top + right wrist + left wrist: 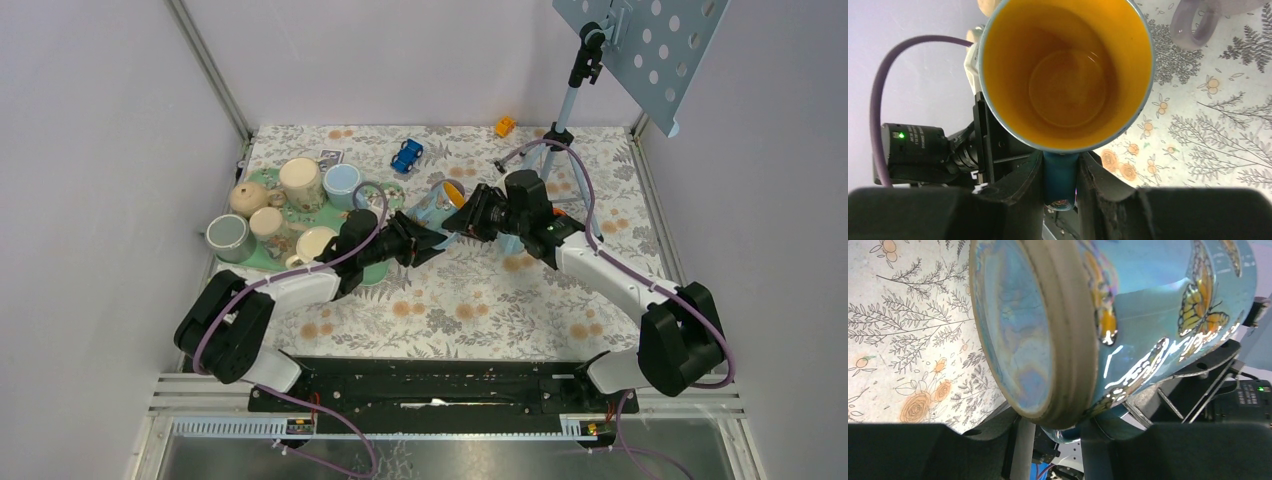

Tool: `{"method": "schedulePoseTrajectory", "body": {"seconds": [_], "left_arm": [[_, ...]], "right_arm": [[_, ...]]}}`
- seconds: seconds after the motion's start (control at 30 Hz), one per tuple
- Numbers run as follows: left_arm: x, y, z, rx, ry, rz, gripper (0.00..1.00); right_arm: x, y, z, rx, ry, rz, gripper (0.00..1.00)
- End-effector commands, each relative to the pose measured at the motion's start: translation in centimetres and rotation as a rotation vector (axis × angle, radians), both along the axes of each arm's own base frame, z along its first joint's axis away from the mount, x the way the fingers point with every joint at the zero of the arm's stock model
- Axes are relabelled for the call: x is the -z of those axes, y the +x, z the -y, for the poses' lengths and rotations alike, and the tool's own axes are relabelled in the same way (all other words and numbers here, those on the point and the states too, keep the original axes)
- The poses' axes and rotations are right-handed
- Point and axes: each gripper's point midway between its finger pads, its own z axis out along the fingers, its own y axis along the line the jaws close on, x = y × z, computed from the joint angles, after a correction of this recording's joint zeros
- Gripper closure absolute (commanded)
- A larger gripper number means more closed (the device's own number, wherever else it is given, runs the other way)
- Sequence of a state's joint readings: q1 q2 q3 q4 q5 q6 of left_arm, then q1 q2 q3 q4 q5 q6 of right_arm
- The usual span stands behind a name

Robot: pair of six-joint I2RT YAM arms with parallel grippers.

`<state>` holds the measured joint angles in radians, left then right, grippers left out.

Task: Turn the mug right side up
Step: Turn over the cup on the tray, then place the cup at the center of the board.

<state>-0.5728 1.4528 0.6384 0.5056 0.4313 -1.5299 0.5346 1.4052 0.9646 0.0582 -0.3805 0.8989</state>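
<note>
The blue butterfly mug (440, 203) hangs tilted in the air between both grippers, with its yellow inside facing up and right. My right gripper (468, 222) is shut on the mug's blue handle (1060, 180). Its wrist view looks straight into the mug's open mouth (1068, 75). My left gripper (425, 243) is at the mug's base. In the left wrist view the mug's base (1018, 330) and side fill much of the frame. My left gripper's (1058, 440) fingers stand either side of the handle's lower end, with a small gap showing on one side.
A green tray (258, 262) with several cups and a teapot sits at the left. A blue toy car (406, 155) and an orange toy (505, 126) lie at the back. A metal stand (566, 110) rises at the back right. A lavender mug (1193, 20) lies on the floral cloth.
</note>
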Motion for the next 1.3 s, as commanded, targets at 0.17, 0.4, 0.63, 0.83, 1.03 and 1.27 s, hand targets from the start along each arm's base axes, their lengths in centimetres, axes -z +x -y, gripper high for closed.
{"method": "schedulePoseTrajectory", "body": {"seconds": [0.17,0.4,0.63,0.83,1.03,1.27], "left_arm": [[-0.7,-0.5,0.6,0.066,0.039,0.104,0.58],[-0.2,-0.9,0.4,0.09,0.103,0.11,0.55],[0.5,-1.6,0.0,0.116,0.167,0.122,0.53],[0.6,-2.2,-0.5,0.129,0.223,0.145,0.52],[0.2,-2.6,-1.4,0.12,0.286,0.187,0.48],[-0.4,-2.7,-2.7,0.094,0.349,0.232,0.31]], "right_arm": [[-4.8,-0.8,-0.7,-0.121,-0.087,0.232,1.0],[-4.2,-0.9,0.1,-0.133,-0.221,0.29,1.0],[-4.0,-1.1,0.7,-0.143,-0.274,0.341,1.0],[-3.6,-1.3,0.8,-0.162,-0.316,0.374,1.0],[-2.7,-1.5,1.1,-0.162,-0.38,0.414,1.0],[-1.7,-1.7,1.3,-0.167,-0.41,0.436,1.0]]}}
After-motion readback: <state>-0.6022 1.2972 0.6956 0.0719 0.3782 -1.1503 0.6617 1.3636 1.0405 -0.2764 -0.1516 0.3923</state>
